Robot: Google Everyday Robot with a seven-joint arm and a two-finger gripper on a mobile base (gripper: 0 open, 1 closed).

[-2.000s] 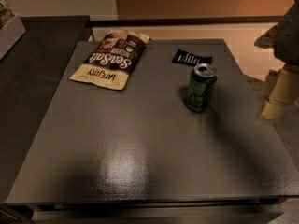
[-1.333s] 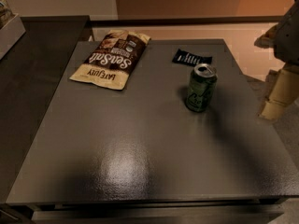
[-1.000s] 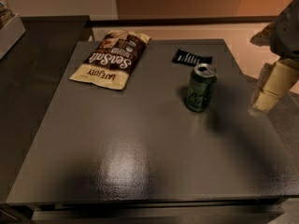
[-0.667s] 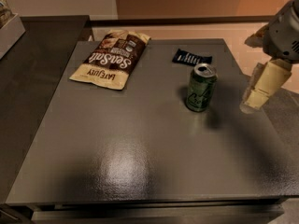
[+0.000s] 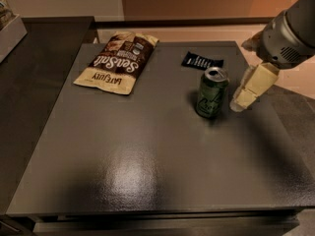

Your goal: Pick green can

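Camera view: a dark grey worktop (image 5: 147,171) fills most of the picture, with a glossy patch of reflected light near its front middle.

The green can (image 5: 212,93) stands upright on the worktop, right of centre and toward the back. Its silver top with the pull tab faces up, and a black script logo shows on its dark green side. What is inside it cannot be seen.

The gripper (image 5: 244,95) comes in from the upper right on a grey, rounded arm (image 5: 290,31). Its cream-coloured end slants down toward the worktop just beside the can, on the can's right, with a narrow gap between them. It holds nothing, and whether it is spread or closed cannot be made out from this angle.

Behind the can, close to the far edge, a small black wrapper (image 5: 202,61) lies flat.

A brown snack bag (image 5: 118,63) with white lettering lies flat at the back left, well apart from the can. Its contents are hidden.
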